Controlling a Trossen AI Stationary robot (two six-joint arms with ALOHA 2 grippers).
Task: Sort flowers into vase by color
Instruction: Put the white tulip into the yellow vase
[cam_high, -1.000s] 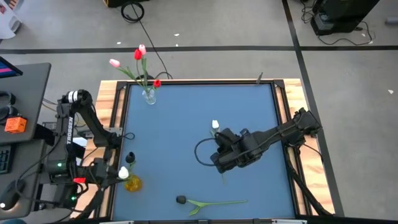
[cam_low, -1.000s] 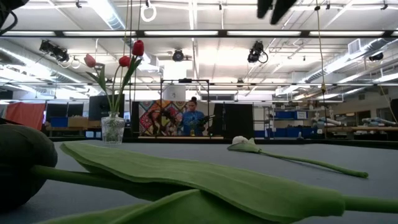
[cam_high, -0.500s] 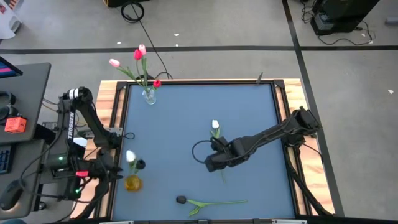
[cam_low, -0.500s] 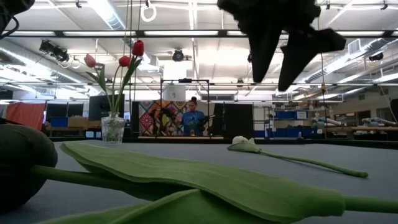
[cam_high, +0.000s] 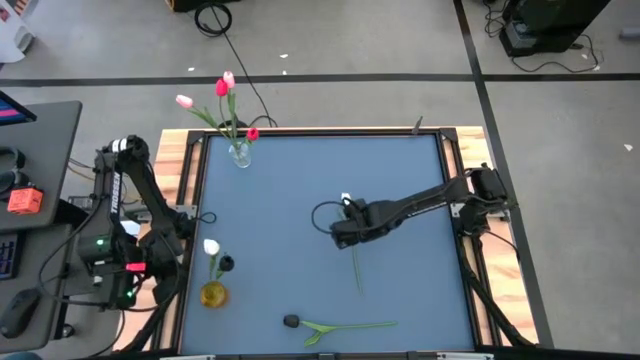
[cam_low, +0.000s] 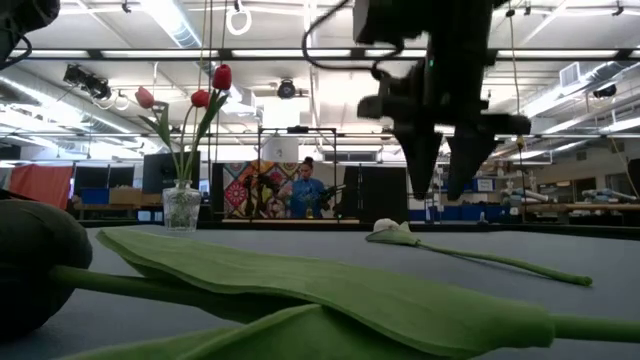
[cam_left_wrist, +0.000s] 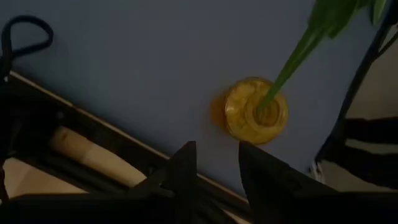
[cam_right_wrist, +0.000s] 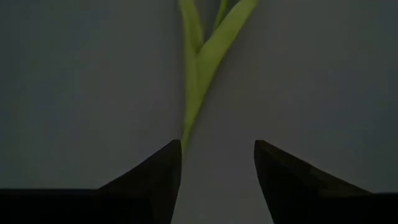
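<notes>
Since a second ago the right gripper (cam_high: 345, 222) has come down and shifted toward the table's middle, and now hangs low over the white tulip (cam_high: 351, 243) lying just right of centre. Its fingers (cam_right_wrist: 155, 177) are spread well apart with nothing between them; the wrist view shows the green stem running between the two tips on the blue surface. The left arm has drawn back to the table's 8 o'clock edge, its gripper (cam_left_wrist: 214, 163) part open and empty, just beside the yellow vase (cam_high: 213, 293).

Count of flowers: four stand in the clear glass vase (cam_high: 240, 153) at 11 o'clock, namely two red and two pink. One white and one dark tulip (cam_high: 211, 250) stand in the yellow vase. One dark-headed tulip (cam_high: 335, 325) lies at 6 o'clock, its head toward 7 o'clock. With the flower under the right gripper, that makes eight. Two vases.

No legible writing shows on the table items; lettering on the left arm (cam_high: 115, 190) reads TROSSEN.
</notes>
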